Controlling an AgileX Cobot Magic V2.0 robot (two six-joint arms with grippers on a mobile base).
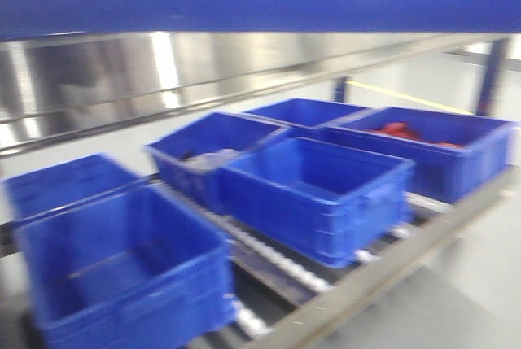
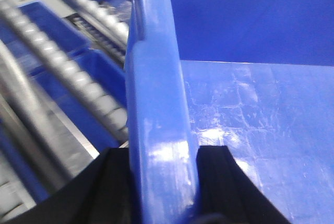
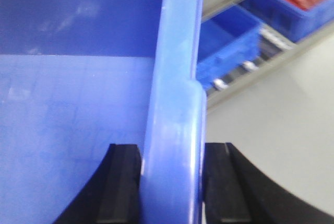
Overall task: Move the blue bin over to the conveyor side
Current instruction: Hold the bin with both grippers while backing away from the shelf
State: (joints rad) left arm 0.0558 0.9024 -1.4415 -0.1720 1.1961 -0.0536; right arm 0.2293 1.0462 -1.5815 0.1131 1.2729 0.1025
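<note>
Two grippers held the blue bin (image 2: 250, 125) by opposite walls. The left gripper (image 2: 163, 182) was closed narrow on the thick rim (image 2: 156, 104), with one black finger (image 2: 112, 187) outside the wall and the other inside. The right gripper (image 3: 172, 182) clamped the opposite rim (image 3: 175, 67) in the same manner, its pads (image 3: 122, 182) pressed against both faces. In the front-facing view the bin appeared only as a broad blue band across the top of the frame. It was therefore judged to be raised clear of the stainless rack (image 1: 350, 284), whose rollers (image 1: 285, 263) carried several other bins (image 1: 317, 194), one holding red contents (image 1: 399, 131). The conveyor was not visible in any view, so the remaining travel could not be assessed. The step in hand was judged to be the carry. For correct execution, both closures needed to be firm, since the glossy plastic offered little friction. Both arms needed to travel at equal height and constant spacing, so that the bin remained level and neither rim was twisted out of its clamp. Any turn of the base was best made slowly, with the bin's underside kept above the racked bins and away from the floor (image 3: 271, 145). Release was advisable only once the bin base rested fully on a surface beside the belt
</note>
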